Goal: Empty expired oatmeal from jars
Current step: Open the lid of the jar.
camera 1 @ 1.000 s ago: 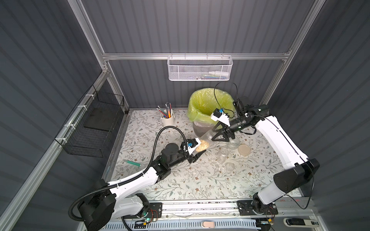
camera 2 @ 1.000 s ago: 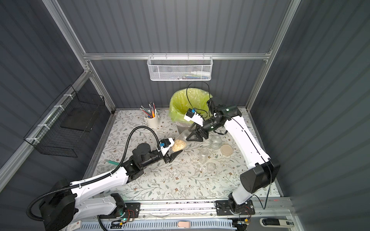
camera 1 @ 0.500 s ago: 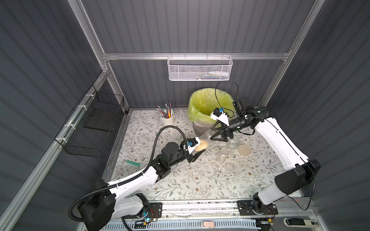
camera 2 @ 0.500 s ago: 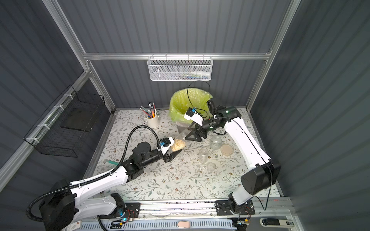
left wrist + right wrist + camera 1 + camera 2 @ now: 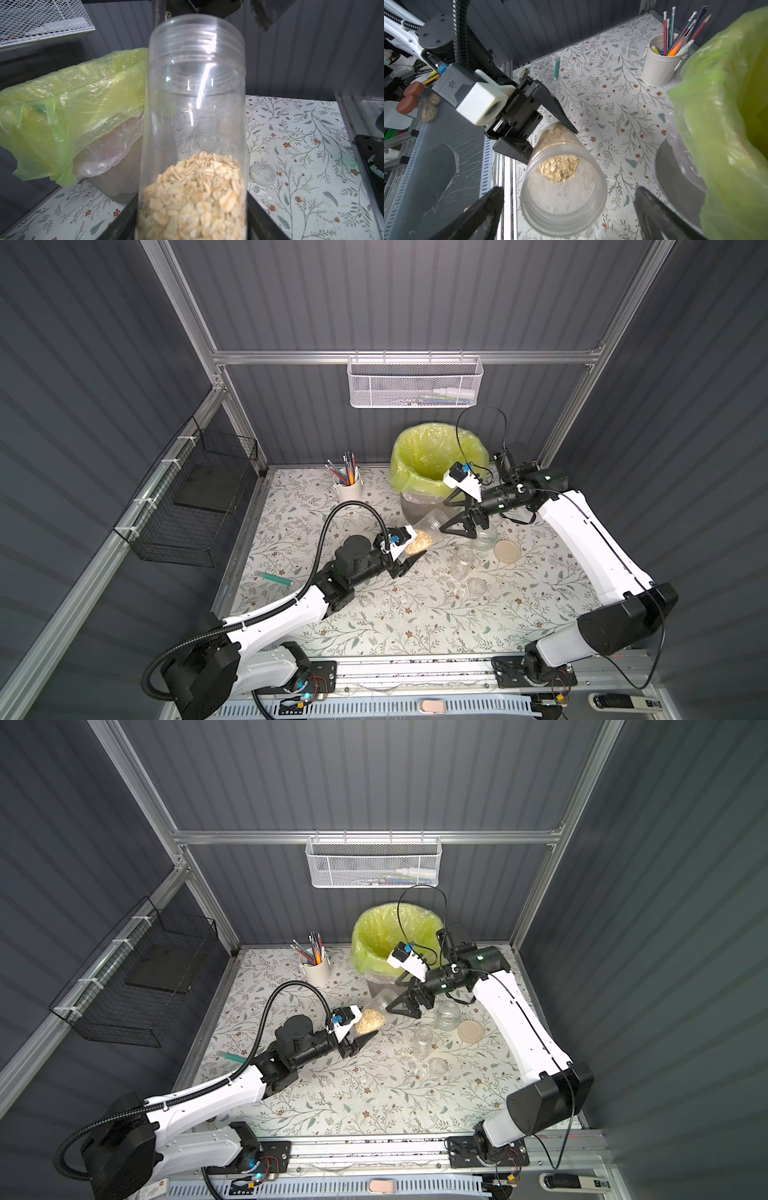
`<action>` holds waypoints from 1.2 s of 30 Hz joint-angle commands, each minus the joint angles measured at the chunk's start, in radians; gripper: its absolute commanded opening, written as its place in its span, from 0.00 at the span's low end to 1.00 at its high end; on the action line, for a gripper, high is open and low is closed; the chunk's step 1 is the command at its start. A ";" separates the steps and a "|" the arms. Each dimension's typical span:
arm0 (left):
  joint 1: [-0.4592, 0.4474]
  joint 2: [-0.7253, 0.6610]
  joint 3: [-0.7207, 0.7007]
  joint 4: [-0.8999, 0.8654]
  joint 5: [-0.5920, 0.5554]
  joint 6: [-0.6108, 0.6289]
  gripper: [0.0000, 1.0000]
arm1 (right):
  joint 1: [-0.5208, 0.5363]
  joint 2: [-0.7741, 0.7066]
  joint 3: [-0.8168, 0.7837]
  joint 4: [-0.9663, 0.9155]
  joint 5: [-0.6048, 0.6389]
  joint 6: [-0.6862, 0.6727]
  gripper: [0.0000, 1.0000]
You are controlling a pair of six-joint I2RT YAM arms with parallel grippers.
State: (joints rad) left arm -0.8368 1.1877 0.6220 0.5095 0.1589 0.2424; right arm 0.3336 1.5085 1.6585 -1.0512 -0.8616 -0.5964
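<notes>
Left end effector (image 5: 409, 550) clamped the base of an uncapped jar (image 5: 430, 526), raised above the tabletop (image 5: 374, 614), oatmeal (image 5: 195, 197) in its lower half. Right end effector (image 5: 444, 517) stood wide open, flanking the mouth without touching it. Next move, probably: carry the mouth over the bin (image 5: 415, 486), then tip.

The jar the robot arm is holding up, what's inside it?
Oat flakes fill the jar's lower part; the upper part is empty, with no lid. The left end effector covers the jar's base.
</notes>
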 commanded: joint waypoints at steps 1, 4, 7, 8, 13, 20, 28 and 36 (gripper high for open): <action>-0.002 -0.012 0.039 0.027 0.008 0.012 0.00 | -0.025 -0.020 -0.018 0.061 0.013 0.090 0.99; -0.001 -0.009 0.042 0.029 0.007 0.011 0.00 | -0.049 -0.040 -0.016 0.084 0.020 0.195 0.99; -0.002 0.001 0.051 0.022 0.007 0.017 0.01 | -0.058 -0.060 -0.006 0.115 0.146 0.381 0.99; -0.002 0.006 0.054 0.019 0.007 0.019 0.01 | -0.064 -0.063 -0.002 0.112 0.159 0.425 0.99; -0.001 0.019 0.074 0.004 0.003 0.036 0.01 | -0.075 -0.150 -0.086 0.206 0.197 0.738 0.99; -0.001 0.047 0.094 -0.020 -0.016 0.080 0.01 | -0.082 -0.154 -0.095 0.092 0.063 1.183 0.92; -0.004 0.068 0.116 -0.025 -0.003 0.091 0.01 | -0.075 -0.134 -0.084 -0.059 0.104 1.265 0.80; -0.004 0.087 0.135 -0.040 0.016 0.109 0.01 | -0.030 -0.074 -0.047 -0.046 0.054 1.276 0.80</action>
State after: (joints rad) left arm -0.8371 1.2694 0.7116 0.4610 0.1555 0.3305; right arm 0.2985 1.4105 1.5768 -1.0760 -0.7769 0.6674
